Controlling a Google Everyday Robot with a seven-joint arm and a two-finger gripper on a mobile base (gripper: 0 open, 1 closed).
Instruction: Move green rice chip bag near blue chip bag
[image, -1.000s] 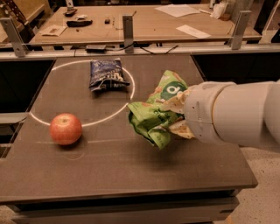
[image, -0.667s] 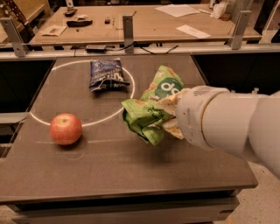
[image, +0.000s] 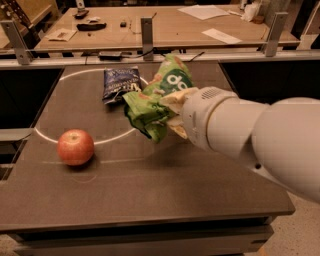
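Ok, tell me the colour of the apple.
Red, in the camera view: the apple lies left of the gripper, which holds the green rice chip bag.

green rice chip bag (image: 149, 107): glossy, crumpled | gripper (image: 173, 112) (clasping it): pale plastic | blue chip bag (image: 120, 82): wrinkled foil | table (image: 150, 187): matt

On the worktop (image: 150, 190): one apple (image: 75, 146), one blue chip bag (image: 120, 82). Above it, one hand (image: 172, 112) clasps one green rice chip bag (image: 155, 100).
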